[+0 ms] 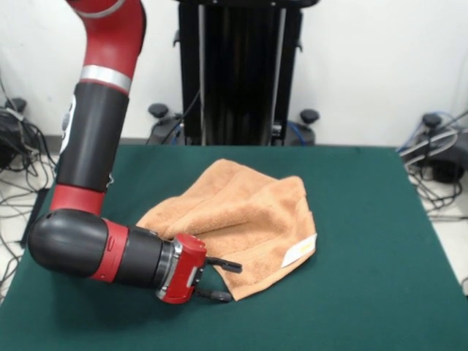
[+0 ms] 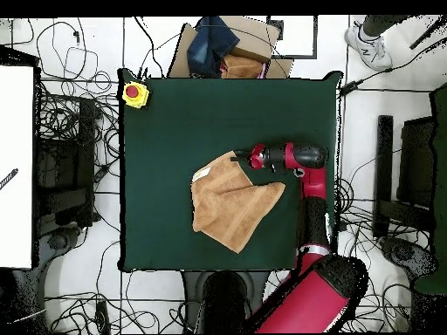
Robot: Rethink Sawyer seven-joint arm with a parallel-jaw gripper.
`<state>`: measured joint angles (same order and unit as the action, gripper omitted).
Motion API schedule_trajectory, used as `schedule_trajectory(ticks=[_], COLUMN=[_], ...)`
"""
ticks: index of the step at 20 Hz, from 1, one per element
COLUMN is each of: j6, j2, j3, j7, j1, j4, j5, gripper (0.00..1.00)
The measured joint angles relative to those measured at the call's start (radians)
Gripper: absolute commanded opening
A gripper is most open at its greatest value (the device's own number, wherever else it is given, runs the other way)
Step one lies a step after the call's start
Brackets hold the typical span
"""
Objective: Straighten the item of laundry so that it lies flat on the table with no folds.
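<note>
Reaching in low and sideways, the gripper (image 1: 223,280) sits at the towel's (image 1: 241,216) near corner, its two black fingers (image 1: 227,265) spread apart with the cloth edge just between or beside them. Jaws look open; nothing is clearly pinched yet, though whether a fingertip already touches fabric can't be told.

The peach-orange towel lies about mid-table (image 1: 365,241), folded over on itself into a rough wedge, upper layer draped over the lower, white label (image 1: 300,252) showing near the edge away from the arm. In the overhead view the towel (image 2: 234,201) is a crumpled quadrilateral, with the gripper (image 2: 241,158) at one of its corners.

Risks, as judged from here:
- Closing now may catch both layers at once, so pulling drags the whole bundle instead of opening the fold.
- Fingers riding this low may snag the felt cover or push the corner away and bunch it.
- Grabbing only a sliver of terry could slip on the pull and leave the fold in place.
- A pull along the wrong line may slide the towel toward the table edge or add a new crease.
- The horizontal wrist (image 1: 179,267) could sweep over cloth and rumple it.
</note>
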<state>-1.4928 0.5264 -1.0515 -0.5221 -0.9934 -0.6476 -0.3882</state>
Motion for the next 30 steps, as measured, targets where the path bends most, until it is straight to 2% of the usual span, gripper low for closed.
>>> schedule_trajectory(ticks=[8, 30], j6=[0.040, 0.053], j2=[-0.041, -0.039], j3=[0.062, 0.134], j7=[0.000, 0.000], j1=[0.025, 0.052], j4=[-0.028, -0.014], j5=[0.036, 0.163], gripper=[1.00, 1.00])
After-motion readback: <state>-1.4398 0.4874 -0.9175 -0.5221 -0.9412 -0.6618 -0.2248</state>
